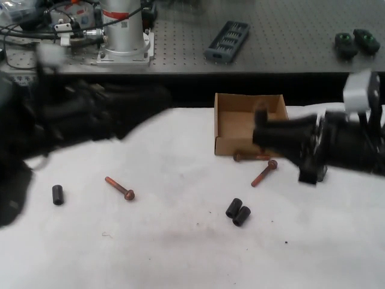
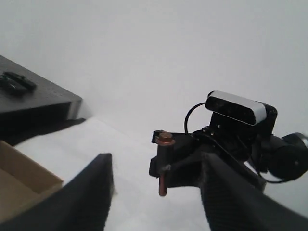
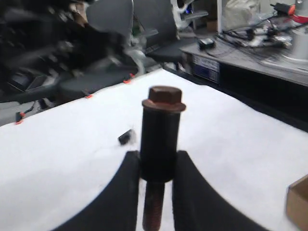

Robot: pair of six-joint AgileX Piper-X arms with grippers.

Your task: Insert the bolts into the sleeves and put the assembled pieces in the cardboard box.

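Observation:
My right gripper (image 3: 158,159) is shut on a black sleeve (image 3: 159,139) with a rusty bolt (image 3: 163,98) pushed through it, head up. From above, that gripper (image 1: 264,129) hangs at the front of the cardboard box (image 1: 234,123). My left gripper (image 2: 156,161) is open with nothing between its fingers, and looks across at the held bolt (image 2: 163,163). On the white cloth lie three loose bolts (image 1: 120,187) (image 1: 263,173) (image 1: 251,156), a pair of sleeves (image 1: 237,212) and two single sleeves (image 1: 58,194).
Behind the cloth runs a dark perforated bench with a metal post (image 1: 123,30), a black ribbed tray (image 1: 227,40) and two dark green-capped parts (image 1: 356,41). The left arm's dark bulk (image 1: 72,114) covers the cloth's far left corner.

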